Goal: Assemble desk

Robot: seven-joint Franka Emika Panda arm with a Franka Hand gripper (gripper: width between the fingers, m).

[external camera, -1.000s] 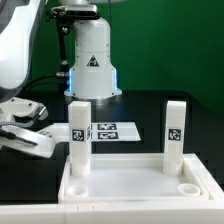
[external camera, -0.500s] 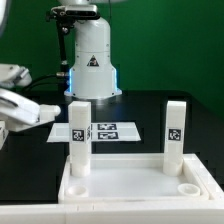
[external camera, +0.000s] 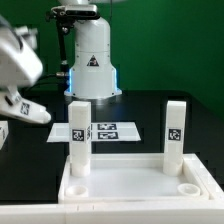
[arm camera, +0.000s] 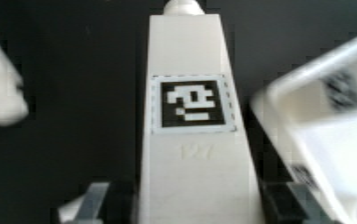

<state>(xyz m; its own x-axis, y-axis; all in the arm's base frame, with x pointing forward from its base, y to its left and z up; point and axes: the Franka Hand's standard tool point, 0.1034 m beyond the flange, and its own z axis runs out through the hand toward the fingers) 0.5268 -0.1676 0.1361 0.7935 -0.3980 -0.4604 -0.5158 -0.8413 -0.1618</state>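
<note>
The desk panel [external camera: 130, 186] lies flat at the front of the exterior view. Two white tagged legs [external camera: 79, 135] [external camera: 175, 133] stand upright in its back corner sockets. At the exterior view's left edge my gripper [external camera: 12, 100] hangs above the black table, shut on a third white leg [external camera: 32, 110] that lies roughly level and is blurred. In the wrist view that leg [arm camera: 193, 110] runs straight out from between the fingers [arm camera: 97, 200], its square tag facing the camera. My gripper [arm camera: 193, 205] presses both of the leg's sides.
The marker board [external camera: 108, 131] lies flat on the table behind the panel, between the two standing legs. The robot's white base [external camera: 92, 60] rises at the back. A round socket [external camera: 187, 187] shows open at the panel's front right corner. A blurred white panel edge [arm camera: 326, 110] shows beside the held leg.
The arm has swung up and toward the exterior view's left with the leg in its grip. The panel and the two standing legs have not moved.
</note>
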